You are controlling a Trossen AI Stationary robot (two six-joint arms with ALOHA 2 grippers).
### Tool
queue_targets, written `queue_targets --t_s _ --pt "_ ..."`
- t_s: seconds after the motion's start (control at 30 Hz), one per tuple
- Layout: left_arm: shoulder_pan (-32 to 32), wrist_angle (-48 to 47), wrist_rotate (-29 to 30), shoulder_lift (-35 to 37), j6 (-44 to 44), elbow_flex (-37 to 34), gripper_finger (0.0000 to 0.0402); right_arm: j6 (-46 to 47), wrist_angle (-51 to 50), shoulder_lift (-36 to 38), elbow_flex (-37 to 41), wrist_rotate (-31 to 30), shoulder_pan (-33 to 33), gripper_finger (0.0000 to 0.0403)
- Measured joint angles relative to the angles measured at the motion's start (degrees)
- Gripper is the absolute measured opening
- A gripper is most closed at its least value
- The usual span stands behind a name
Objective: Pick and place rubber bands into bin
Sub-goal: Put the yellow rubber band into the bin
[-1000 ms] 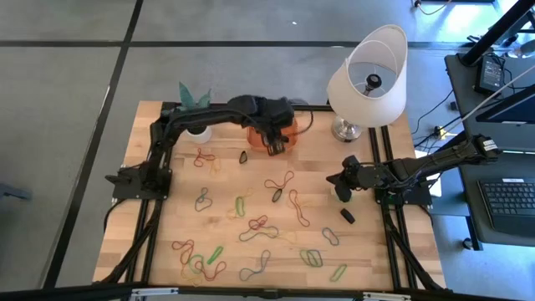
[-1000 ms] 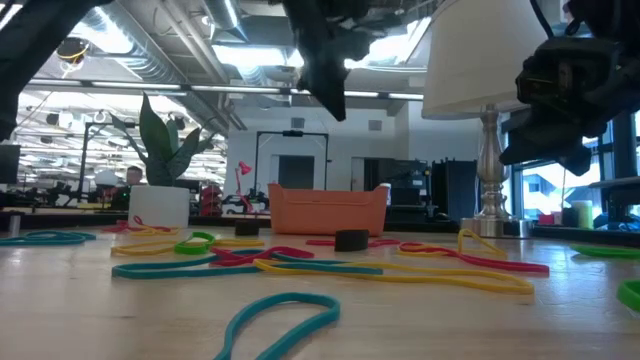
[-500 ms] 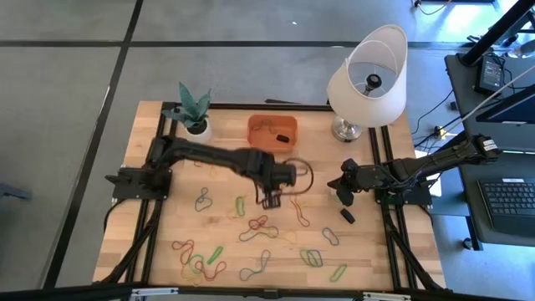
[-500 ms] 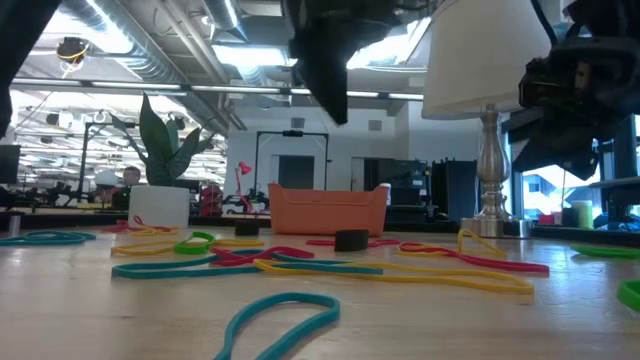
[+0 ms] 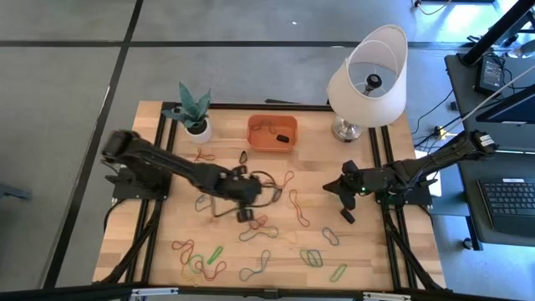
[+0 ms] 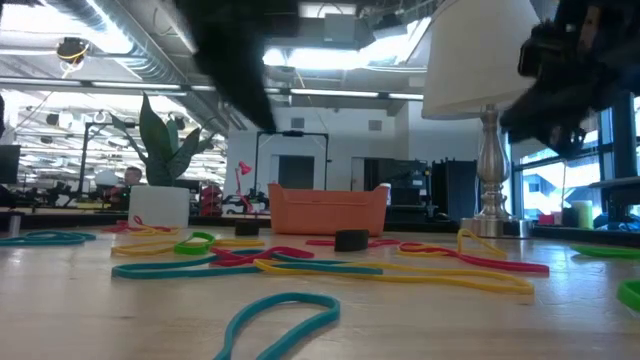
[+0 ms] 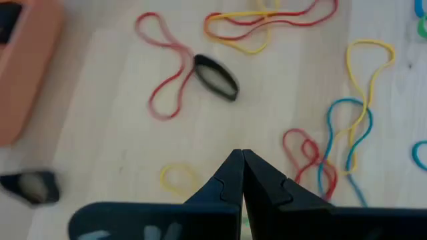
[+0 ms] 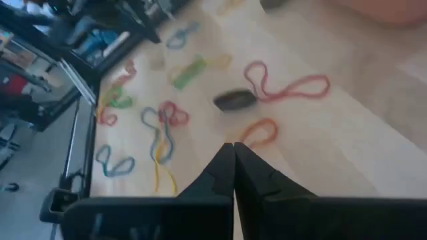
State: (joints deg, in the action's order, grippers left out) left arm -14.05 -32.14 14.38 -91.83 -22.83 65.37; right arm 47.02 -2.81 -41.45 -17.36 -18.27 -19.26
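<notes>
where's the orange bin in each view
high view: bin at the table's far edge, left of the lamp.
low view: centre, far back, lamp to its right.
left wrist view: orange wall at the picture's left edge.
right wrist view: probably the blurred orange patch in the top right corner.
shared landmark: the lamp, in the high and low views only.

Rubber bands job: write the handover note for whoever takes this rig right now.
Left gripper: shut, empty, over mid-table among the bands.
Right gripper: shut, empty, at the right side of the table.
Bin: at the far edge between plant pot and lamp; a black band or two inside.
Left: most rubber bands lie scattered on the table.
</notes>
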Motion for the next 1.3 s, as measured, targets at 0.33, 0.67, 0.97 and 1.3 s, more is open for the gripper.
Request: queue_targets --t_s 0.33,0.67,0.97,1.3 --pt "-3.2 8.7 4.0 27.3 -0.6 -26.0 0.0001 -7.7 -1.8 -18.0 -20.2 -6.2 -3.1 0.0001" --pt "-5.4 9.7 5.1 47.3 2.7 -38.6 0.0002 -8.1 -34.5 -51.7 -58.3 -2.8 -7.2 0.0001" --pt "-5.5 7.8 1.8 52.6 7.7 -40.3 0.0002 -4.7 -46.4 -72.5 -76.1 3.9 -9.6 0.0042" --pt "-5.5 7.5 0.7 52.4 9.2 -40.3 0.0002 -6.9 -46.5 -82.1 -77.3 7.9 -9.3 0.0116"
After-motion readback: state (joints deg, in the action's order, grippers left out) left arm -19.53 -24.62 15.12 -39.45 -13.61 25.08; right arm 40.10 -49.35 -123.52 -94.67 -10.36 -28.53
